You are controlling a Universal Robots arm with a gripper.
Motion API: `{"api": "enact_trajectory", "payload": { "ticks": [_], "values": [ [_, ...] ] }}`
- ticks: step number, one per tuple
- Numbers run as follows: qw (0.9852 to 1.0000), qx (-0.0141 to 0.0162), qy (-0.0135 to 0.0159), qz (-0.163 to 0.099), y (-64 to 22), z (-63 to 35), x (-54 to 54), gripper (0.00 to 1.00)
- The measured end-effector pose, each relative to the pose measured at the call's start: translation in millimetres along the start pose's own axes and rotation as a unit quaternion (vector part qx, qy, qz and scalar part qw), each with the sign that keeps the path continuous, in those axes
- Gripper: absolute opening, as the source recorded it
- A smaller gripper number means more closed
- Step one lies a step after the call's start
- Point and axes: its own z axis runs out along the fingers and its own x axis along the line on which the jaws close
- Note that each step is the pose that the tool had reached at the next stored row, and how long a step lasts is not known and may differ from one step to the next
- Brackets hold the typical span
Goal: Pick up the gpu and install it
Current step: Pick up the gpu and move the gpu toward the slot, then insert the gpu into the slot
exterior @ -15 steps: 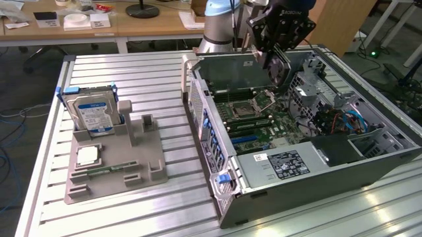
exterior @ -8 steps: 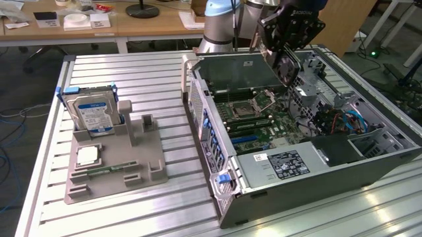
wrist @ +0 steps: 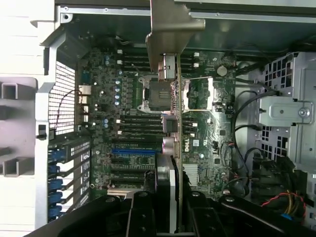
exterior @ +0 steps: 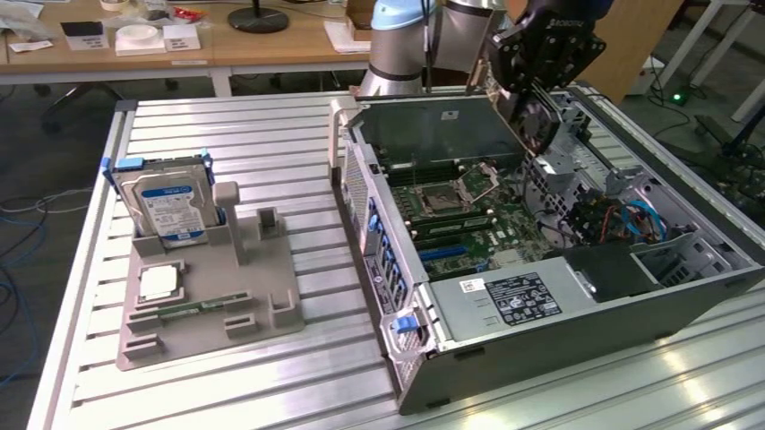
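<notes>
The gpu (exterior: pixel 529 118) is a dark flat card that hangs upright below my gripper (exterior: pixel 540 85), over the back of the open computer case (exterior: pixel 538 354). My gripper is shut on the card's upper edge. In the wrist view the gpu (wrist: pixel 172 123) shows edge-on, with its silvery bracket (wrist: pixel 168 24) at the far end. It is held above the motherboard (wrist: pixel 98 89), roughly over the processor socket (wrist: pixel 155 94) and apart from the board. The gripper (wrist: pixel 170 217) clamps the card between its dark fingers (wrist: pixel 143 217).
A blue expansion slot (wrist: pixel 133 152) lies on the board near the case's rear grille (wrist: pixel 64 98). On the slatted table, a grey holder (exterior: pixel 203 309) carries a hard drive (exterior: pixel 167 202), a square processor chip (exterior: pixel 159 284) and a memory stick (exterior: pixel 197 306). Cables (exterior: pixel 622 219) are bunched at the case's right end.
</notes>
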Motion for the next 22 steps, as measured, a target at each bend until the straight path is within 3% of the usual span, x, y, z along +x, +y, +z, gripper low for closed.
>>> {"api": "enact_trajectory", "payload": {
  "ticks": [5,22],
  "values": [
    [1.0000,0.0000,0.0010,0.000,-0.2,-0.1,-13.8,0.28],
    [1.0000,0.0000,0.0012,-0.003,-0.2,-0.2,-14.3,0.28]
  ]
}}
